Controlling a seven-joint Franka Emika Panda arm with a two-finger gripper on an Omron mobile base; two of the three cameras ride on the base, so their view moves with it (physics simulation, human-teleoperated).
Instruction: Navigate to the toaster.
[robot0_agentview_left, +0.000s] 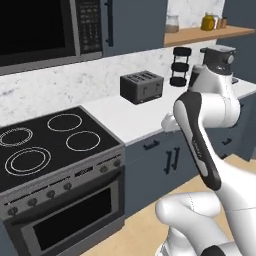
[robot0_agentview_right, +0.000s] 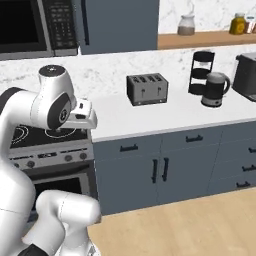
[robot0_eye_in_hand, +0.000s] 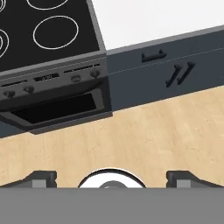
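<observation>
The toaster (robot0_agentview_left: 142, 86) (robot0_agentview_right: 147, 89) is a small dark grey box with slots on top. It stands on the white counter (robot0_agentview_left: 135, 117) (robot0_agentview_right: 165, 117) against the marbled wall, to the right of the stove. My arm is folded in front of the counter with the hand hanging over the floor, well short of the toaster. In the hand view my gripper (robot0_eye_in_hand: 112, 177) points down at the wooden floor in front of the oven. Its fingertips (robot0_eye_in_hand: 41, 177) stand far apart with nothing between them, so it is open.
A black stove (robot0_agentview_left: 50, 140) (robot0_eye_in_hand: 48, 39) with an oven sits left of the counter, under a microwave (robot0_agentview_left: 40, 30). A kettle (robot0_agentview_right: 215, 89), a black rack (robot0_agentview_right: 201, 70) and a dark machine (robot0_agentview_right: 247, 75) stand right of the toaster. Jars sit on a wooden shelf (robot0_agentview_right: 210, 39).
</observation>
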